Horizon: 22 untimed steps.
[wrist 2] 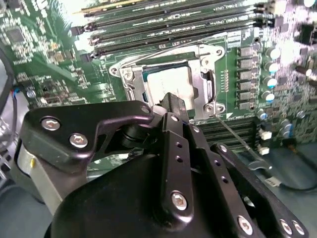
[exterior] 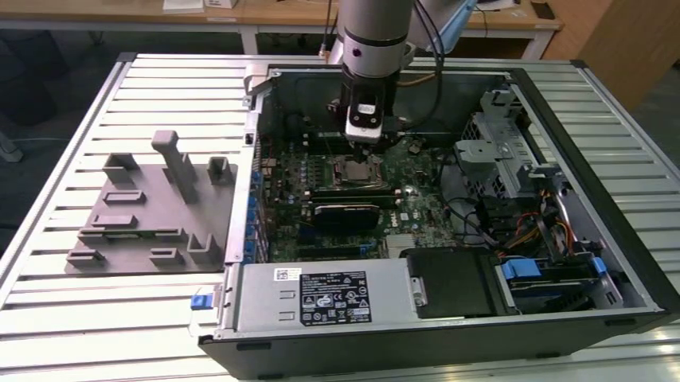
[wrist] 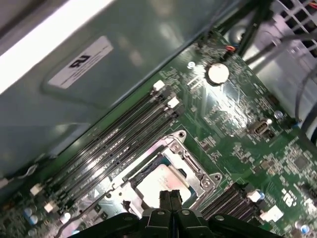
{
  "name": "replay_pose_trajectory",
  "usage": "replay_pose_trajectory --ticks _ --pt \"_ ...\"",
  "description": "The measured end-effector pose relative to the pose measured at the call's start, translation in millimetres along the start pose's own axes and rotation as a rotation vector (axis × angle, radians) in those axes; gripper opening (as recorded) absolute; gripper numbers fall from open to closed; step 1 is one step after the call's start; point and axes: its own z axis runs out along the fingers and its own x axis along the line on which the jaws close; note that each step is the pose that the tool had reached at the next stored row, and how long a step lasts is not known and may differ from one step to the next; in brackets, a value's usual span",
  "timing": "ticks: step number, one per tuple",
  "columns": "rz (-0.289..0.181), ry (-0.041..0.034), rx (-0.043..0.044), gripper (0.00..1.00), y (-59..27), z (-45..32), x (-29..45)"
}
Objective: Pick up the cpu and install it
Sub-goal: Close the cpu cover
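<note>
Both wrist views show the cpu (wrist 2: 167, 83) (wrist: 157, 184) lying flat inside the metal socket frame (wrist 2: 210, 74) on the green motherboard (wrist: 233, 114). The gripper (wrist 2: 173, 103) (wrist: 169, 197) hangs just above one edge of it, fingers pressed together, gripping nothing. Memory slots (wrist: 119, 144) run alongside the socket.

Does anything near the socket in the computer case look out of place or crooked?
Mostly no. The cpu lies flat and square inside the socket frame, and the shut gripper hangs over it. Only the thin lever juts out over the board, seemingly unlatched.
</note>
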Motion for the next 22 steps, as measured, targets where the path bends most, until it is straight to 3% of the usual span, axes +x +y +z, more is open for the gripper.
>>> replay_pose_trajectory --ticks 22 --pt "-0.396 0.0059 -0.002 0.11 0.0 0.2 0.0"
